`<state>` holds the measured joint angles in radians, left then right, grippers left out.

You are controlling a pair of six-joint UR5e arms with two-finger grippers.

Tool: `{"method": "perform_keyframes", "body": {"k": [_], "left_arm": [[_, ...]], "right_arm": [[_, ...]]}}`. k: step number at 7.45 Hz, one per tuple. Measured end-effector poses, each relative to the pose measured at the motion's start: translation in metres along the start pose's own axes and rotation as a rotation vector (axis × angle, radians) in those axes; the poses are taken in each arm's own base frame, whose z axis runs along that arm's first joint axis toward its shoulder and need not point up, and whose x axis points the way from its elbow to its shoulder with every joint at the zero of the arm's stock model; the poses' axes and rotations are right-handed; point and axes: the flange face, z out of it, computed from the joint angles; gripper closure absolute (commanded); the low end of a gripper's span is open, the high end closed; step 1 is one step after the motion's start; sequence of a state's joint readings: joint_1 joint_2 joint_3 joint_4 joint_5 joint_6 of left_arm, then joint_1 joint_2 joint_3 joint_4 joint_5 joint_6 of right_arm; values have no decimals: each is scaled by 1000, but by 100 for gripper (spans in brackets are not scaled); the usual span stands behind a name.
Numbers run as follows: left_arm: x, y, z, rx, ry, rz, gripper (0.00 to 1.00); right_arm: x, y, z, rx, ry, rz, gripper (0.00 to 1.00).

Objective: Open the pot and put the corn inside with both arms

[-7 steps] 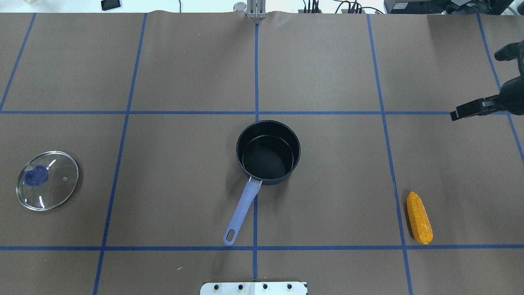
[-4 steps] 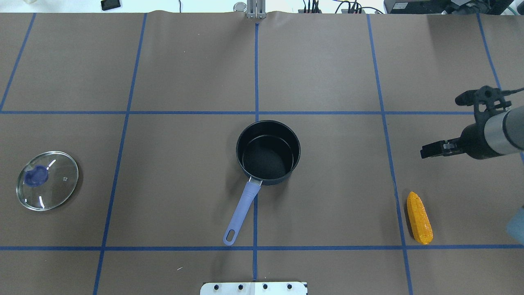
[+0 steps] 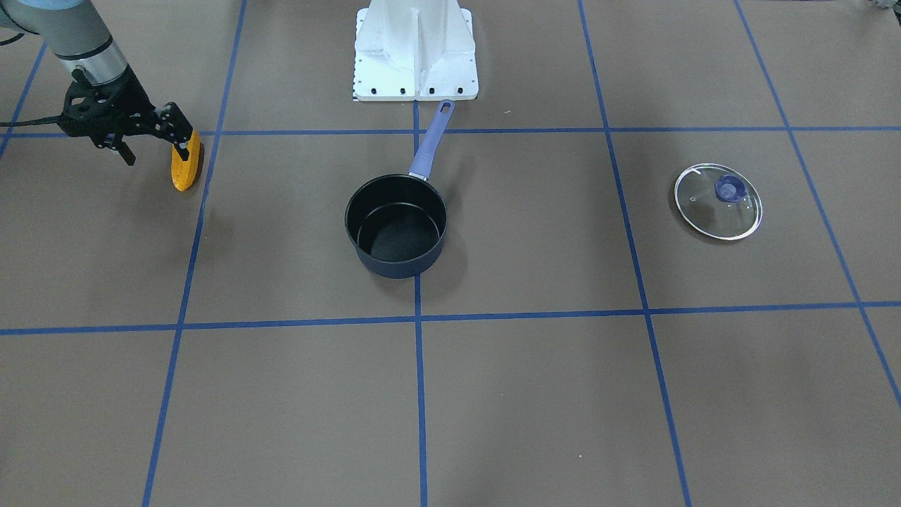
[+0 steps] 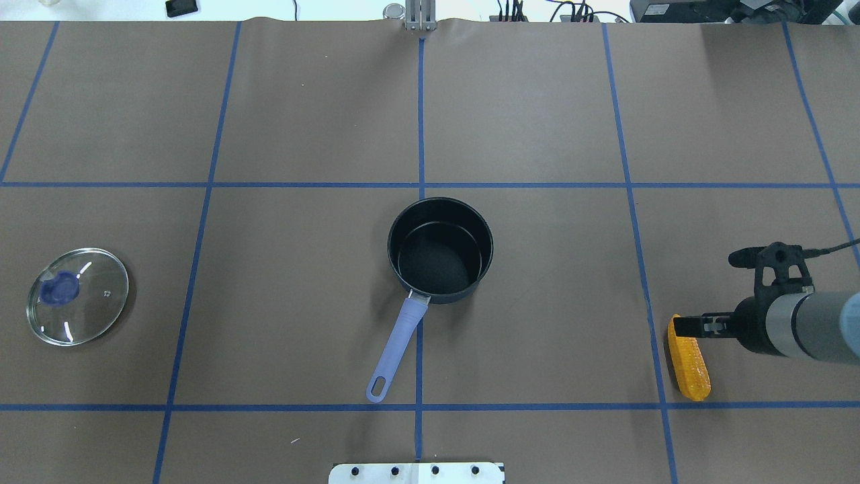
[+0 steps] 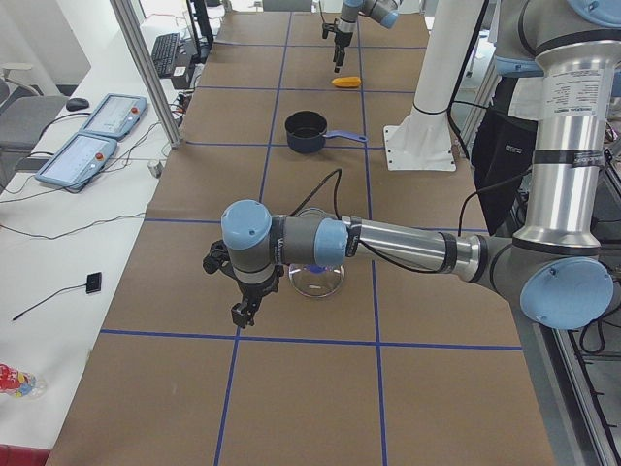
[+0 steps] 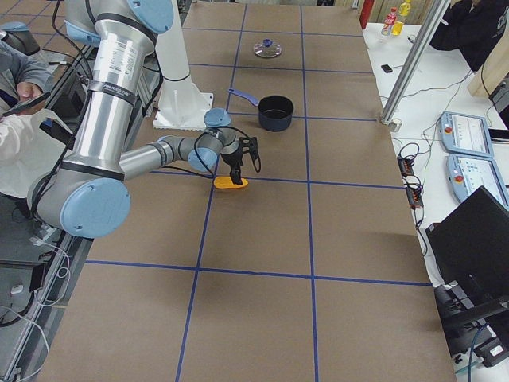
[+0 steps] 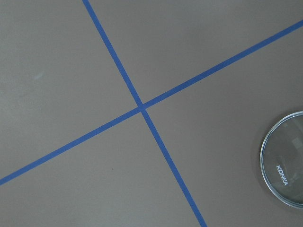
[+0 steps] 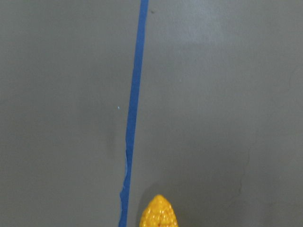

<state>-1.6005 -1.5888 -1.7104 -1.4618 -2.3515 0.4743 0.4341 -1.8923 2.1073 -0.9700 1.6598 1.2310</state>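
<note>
Clock bearings taken in the overhead view, 12 o'clock pointing away from the robot.

- The pot (image 4: 392,259) is sitting uncovered at the middle of the table (image 4: 302,101), its purple handle (image 4: 398,349) pointing toward 7 o'clock.
- The glass lid (image 4: 77,296) is lying flat well apart from the pot, at about 9 o'clock from it.
- The corn (image 4: 691,366) is lying on the table at roughly 4 o'clock from the pot, well apart from it. Its long axis is running 12 to 6, just beside a blue tape line (image 4: 645,269).
- The right gripper (image 4: 703,291) is hanging over the corn's 12 o'clock end with its jaws spread wide. One finger (image 4: 689,326) is crossing that end. The other finger is standing off toward 3 o'clock, over bare table.
- Most of the cob is lying at 6 o'clock of the claw, outside the gap. Finger contact with the corn is not readable.
- In the right wrist view only the corn's tip is showing, at 6 o'clock.
- The left gripper (image 5: 243,311) is hovering near the lid. It is showing in the left side view only, so spread or closed cannot be told.
</note>
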Motion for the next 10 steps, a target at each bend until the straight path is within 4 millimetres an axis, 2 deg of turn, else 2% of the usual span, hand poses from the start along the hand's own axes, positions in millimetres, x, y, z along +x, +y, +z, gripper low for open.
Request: {"method": "perform_keyframes", "body": {"k": [1, 2, 4, 6, 8, 10], "left_arm": [[0, 0, 0, 0, -1, 1, 1], [1, -1, -1, 1, -1, 2, 1], [2, -2, -3, 5, -2, 6, 1], [3, -1, -3, 5, -3, 7, 1], [2, 3, -1, 1, -2, 3, 1], [2, 5, 1, -2, -2, 1, 1]], "right_arm": [[-7, 20, 10, 12, 16, 5, 8], [-12, 34, 20, 25, 30, 6, 24], [-15, 49, 32, 33, 46, -2, 63], [-14, 53, 37, 30, 54, -8, 100], [-21, 50, 32, 29, 35, -12, 100], [-41, 18, 11, 19, -45, 0, 100]]}}
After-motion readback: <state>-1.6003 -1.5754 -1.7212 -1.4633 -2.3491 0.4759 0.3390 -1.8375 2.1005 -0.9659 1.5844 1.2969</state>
